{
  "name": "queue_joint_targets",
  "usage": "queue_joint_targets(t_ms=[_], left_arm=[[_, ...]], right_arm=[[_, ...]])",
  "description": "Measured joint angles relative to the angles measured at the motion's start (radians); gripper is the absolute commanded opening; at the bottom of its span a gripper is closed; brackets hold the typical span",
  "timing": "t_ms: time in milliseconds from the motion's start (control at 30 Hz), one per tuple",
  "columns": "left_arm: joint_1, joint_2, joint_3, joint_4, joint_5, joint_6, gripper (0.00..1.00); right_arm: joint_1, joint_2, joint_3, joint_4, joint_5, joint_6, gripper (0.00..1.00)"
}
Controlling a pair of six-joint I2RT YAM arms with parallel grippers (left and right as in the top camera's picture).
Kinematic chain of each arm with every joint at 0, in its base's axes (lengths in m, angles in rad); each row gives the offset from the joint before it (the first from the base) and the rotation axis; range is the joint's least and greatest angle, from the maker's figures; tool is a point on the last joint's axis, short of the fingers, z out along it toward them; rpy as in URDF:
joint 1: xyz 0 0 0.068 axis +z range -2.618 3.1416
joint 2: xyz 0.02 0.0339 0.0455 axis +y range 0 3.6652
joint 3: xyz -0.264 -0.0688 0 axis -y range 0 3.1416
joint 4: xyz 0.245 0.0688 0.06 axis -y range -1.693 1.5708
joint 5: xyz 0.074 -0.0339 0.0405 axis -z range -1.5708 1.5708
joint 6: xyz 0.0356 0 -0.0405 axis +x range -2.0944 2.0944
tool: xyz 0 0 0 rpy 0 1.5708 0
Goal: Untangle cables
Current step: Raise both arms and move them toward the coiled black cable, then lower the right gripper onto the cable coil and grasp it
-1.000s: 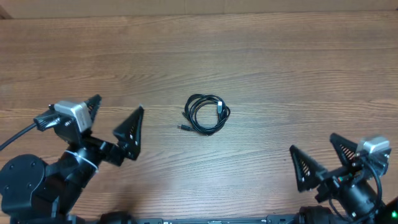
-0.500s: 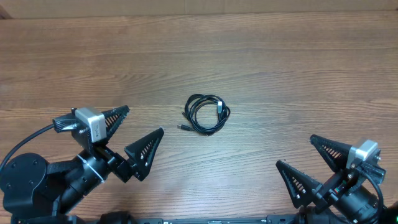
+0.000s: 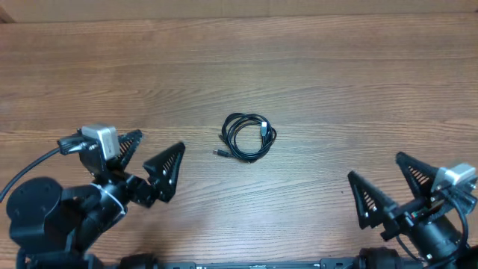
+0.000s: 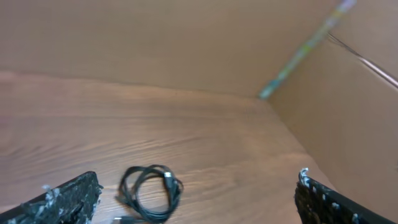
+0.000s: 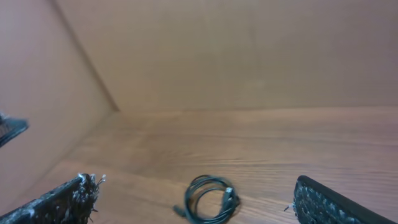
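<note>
The cables lie as one small black coil at the middle of the wooden table, a plug end sticking out at its lower left. My left gripper stands open to the coil's lower left, well apart from it. My right gripper is open at the lower right, farther from the coil. In the left wrist view the cables rest ahead between the left gripper's spread fingers, nearer the left one. The right wrist view has the cables ahead of the open right gripper. Nothing is held.
Brown cardboard walls stand round the back and sides of the table, also a cardboard wall in the right wrist view. A thick black arm wire loops at the left edge.
The left gripper swung right, then back a little left. The right gripper dipped toward the front-left, then returned right. Both stayed open; the coil has not moved.
</note>
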Motion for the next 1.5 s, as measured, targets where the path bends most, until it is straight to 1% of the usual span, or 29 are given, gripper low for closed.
queue_joint_targets(t_ms=[133,233,433,633,767,867,933,1033,1100,1233,1400,1500], left_arm=[[0.0,0.071,-0.016,0.0,-0.024,-0.028,1.0],[0.0,0.164,-0.023,0.0,-0.013,-0.044,1.0],[0.0,0.315,-0.032,0.001,0.101,-0.059,1.0],[0.0,0.352,-0.036,0.016,0.212,-0.058,1.0],[0.0,0.352,-0.036,0.045,0.259,-0.056,1.0],[0.0,0.351,-0.036,0.054,0.281,-0.056,1.0],[0.0,0.351,-0.036,0.061,0.297,-0.056,1.0],[0.0,0.349,-0.036,0.061,0.309,-0.056,1.0],[0.0,0.344,-0.036,0.061,0.312,-0.056,1.0],[0.0,0.317,-0.036,0.075,0.319,-0.056,1.0],[0.0,0.268,-0.036,0.14,0.32,-0.056,1.0],[0.0,0.234,-0.036,0.185,0.311,-0.055,1.0]], right_arm=[[0.0,0.069,0.0,-0.002,0.047,0.038,1.0],[0.0,0.19,0.002,-0.005,0.062,0.071,1.0],[0.0,0.477,0.002,-0.019,0.038,0.105,1.0],[0.008,0.772,0.002,-0.024,-0.049,0.115,1.0],[0.08,0.924,0.002,-0.014,-0.072,0.118,1.0],[0.169,1.0,0.002,0.019,-0.071,0.129,1.0],[0.243,1.038,0.002,0.048,-0.037,0.161,1.0],[0.332,1.066,0.002,0.069,0.063,0.27,1.0],[0.378,1.073,0.002,0.074,0.146,0.379,0.94],[0.433,1.075,0.002,0.098,0.248,0.599,0.93],[0.511,1.075,0.002,0.15,0.299,0.766,0.93],[0.566,1.075,0.002,0.171,0.328,0.836,0.96]])
